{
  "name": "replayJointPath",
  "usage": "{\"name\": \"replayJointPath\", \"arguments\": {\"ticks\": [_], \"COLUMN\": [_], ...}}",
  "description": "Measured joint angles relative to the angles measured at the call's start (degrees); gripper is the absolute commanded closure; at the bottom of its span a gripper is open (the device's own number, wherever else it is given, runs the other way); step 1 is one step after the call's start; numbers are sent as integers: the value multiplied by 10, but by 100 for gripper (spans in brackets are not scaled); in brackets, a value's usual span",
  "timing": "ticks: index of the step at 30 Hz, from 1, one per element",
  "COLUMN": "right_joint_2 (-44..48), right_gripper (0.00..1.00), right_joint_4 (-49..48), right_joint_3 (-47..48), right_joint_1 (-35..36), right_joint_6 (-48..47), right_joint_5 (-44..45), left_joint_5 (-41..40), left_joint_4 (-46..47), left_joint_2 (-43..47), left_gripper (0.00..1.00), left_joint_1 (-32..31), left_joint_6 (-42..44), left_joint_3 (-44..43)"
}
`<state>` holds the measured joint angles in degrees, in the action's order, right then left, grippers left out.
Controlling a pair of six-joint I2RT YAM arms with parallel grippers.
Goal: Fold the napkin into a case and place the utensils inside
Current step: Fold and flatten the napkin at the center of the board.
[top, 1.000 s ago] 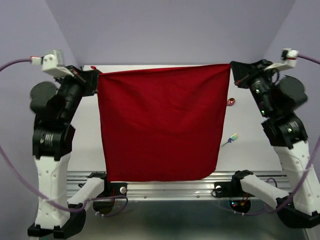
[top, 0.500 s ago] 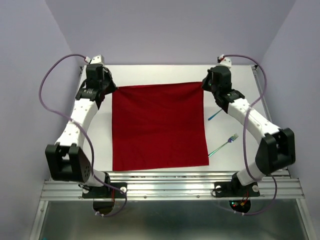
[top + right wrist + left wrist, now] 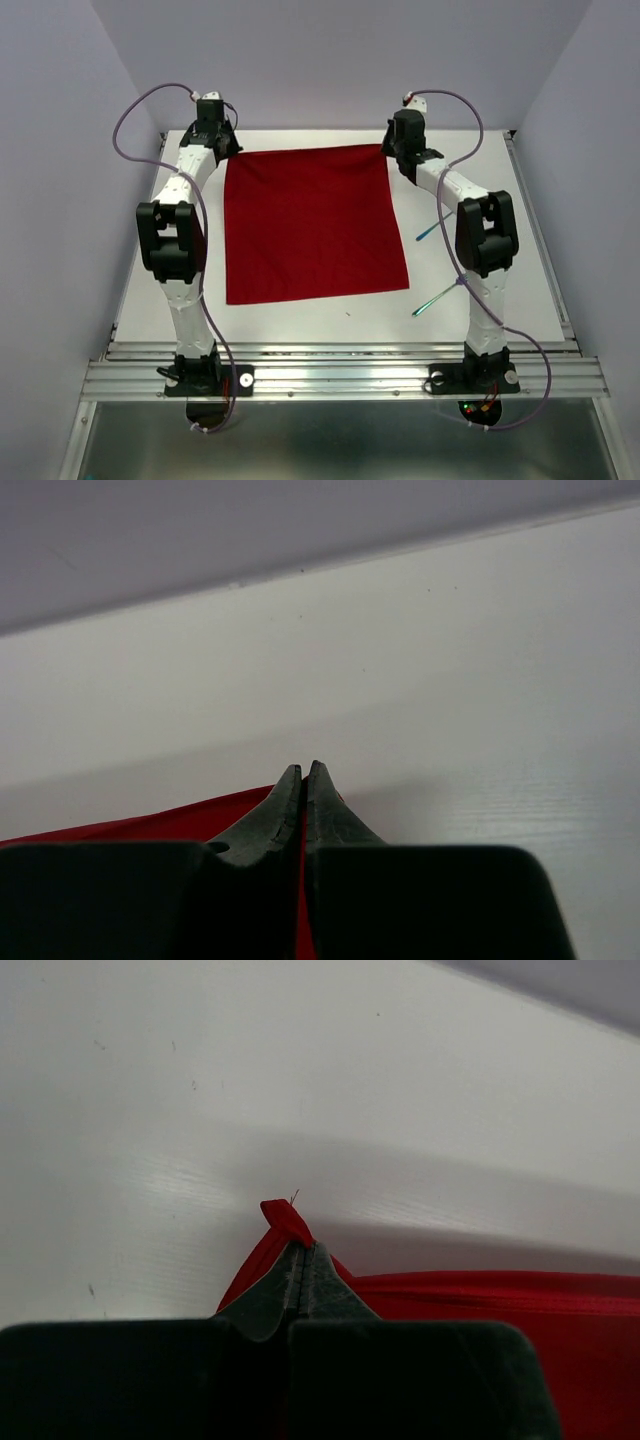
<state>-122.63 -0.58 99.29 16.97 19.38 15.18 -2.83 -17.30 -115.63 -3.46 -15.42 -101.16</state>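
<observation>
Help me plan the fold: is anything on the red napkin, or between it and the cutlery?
Nothing visible. The bright red cloth napkin is bare, far corners pinched and held up by the left gripper and right gripper. Only bare white table separates it from two slim utensils to its right.

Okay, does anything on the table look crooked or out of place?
Nothing much. The napkin has its far edge raised, its near edge slightly slanted. A bunched corner tip with a loose thread pokes past the left gripper. The utensils lie beside it.
</observation>
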Motion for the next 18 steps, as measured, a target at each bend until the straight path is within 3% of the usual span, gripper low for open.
{"name": "replayJointPath", "arguments": {"ticks": [4,10,18], "right_joint_2": [-27,-21,94], "right_gripper": [99,99,99], "right_joint_4": [-3,-15,-15], "right_joint_3": [44,36,-119], "right_joint_1": [-8,-18,-20], "right_joint_6": [-1,0,16], "right_joint_5": [-18,-37,-68], "left_joint_5": [6,21,50], "left_joint_4": [-6,-7,-4], "left_joint_2": [-37,-40,40], "left_gripper": [100,100,100], "left_joint_1": [5,5,6], "left_joint_6": [5,6,3], "left_joint_3": [-71,-80,57]}}
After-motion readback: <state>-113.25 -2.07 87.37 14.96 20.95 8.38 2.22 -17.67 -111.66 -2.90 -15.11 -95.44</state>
